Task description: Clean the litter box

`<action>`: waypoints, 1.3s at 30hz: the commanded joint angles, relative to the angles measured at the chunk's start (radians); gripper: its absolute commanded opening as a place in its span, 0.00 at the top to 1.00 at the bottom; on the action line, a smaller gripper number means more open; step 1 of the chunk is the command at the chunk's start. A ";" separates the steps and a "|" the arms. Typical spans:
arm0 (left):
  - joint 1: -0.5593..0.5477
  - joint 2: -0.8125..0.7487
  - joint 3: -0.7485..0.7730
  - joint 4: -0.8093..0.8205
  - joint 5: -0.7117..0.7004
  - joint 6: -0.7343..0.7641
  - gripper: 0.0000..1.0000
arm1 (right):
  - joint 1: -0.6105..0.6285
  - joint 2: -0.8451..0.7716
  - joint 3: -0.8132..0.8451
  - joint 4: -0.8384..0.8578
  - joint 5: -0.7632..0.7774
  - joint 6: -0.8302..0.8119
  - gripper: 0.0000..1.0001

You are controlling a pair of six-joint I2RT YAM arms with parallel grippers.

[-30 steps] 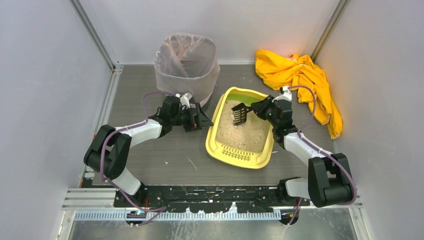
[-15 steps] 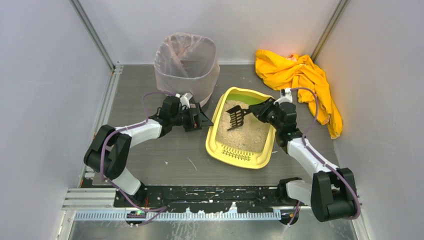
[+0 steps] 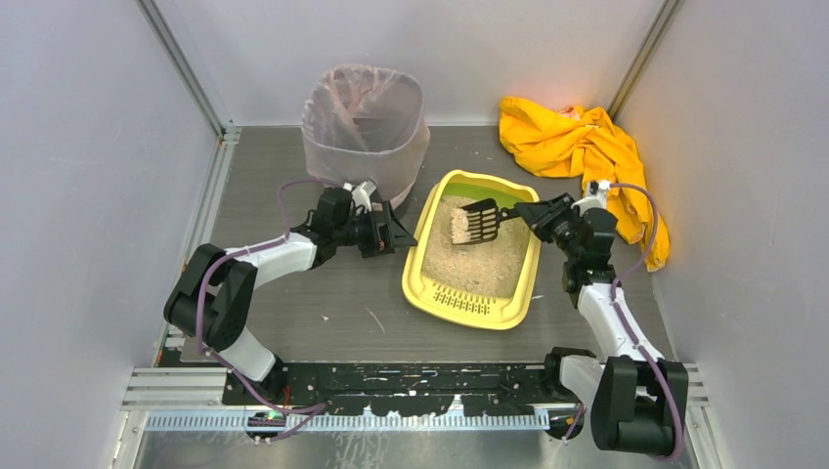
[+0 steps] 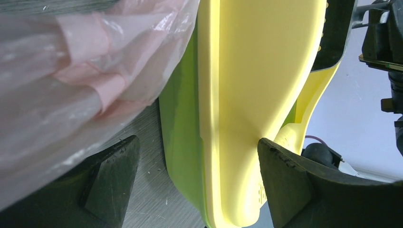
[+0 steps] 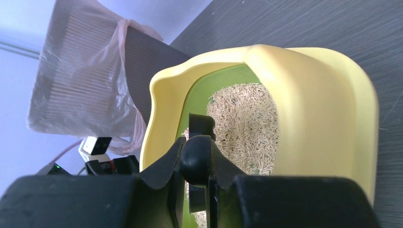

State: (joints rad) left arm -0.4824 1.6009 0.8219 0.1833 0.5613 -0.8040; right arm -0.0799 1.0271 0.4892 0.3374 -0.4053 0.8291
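Now right pincer (image 3: 535, 210) grips a loaded scoop (image 3: 476, 223) above the litter box (image 3: 469, 315); left pincer (image 3: 403, 237), spread, at its left rim.

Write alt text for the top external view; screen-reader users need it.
The right gripper holds a black slotted scoop carrying litter over the yellow litter box; the left gripper, open, sits at the box's left wall beside a bag-lined bin. A yellow-orange cloth lies back right.

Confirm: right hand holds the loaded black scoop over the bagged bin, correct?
Not quite. In the top external view the right hand holds the loaded black scoop over the litter box, not the bagged bin.
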 commanded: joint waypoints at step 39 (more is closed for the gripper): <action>-0.009 0.019 0.020 0.076 0.023 -0.011 0.08 | -0.367 -0.198 -0.227 0.360 -0.348 0.386 0.99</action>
State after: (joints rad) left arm -0.4831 1.6016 0.8219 0.1856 0.5621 -0.8066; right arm -0.4374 0.9276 0.2451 0.8352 -0.7891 1.3212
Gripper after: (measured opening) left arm 0.922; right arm 0.216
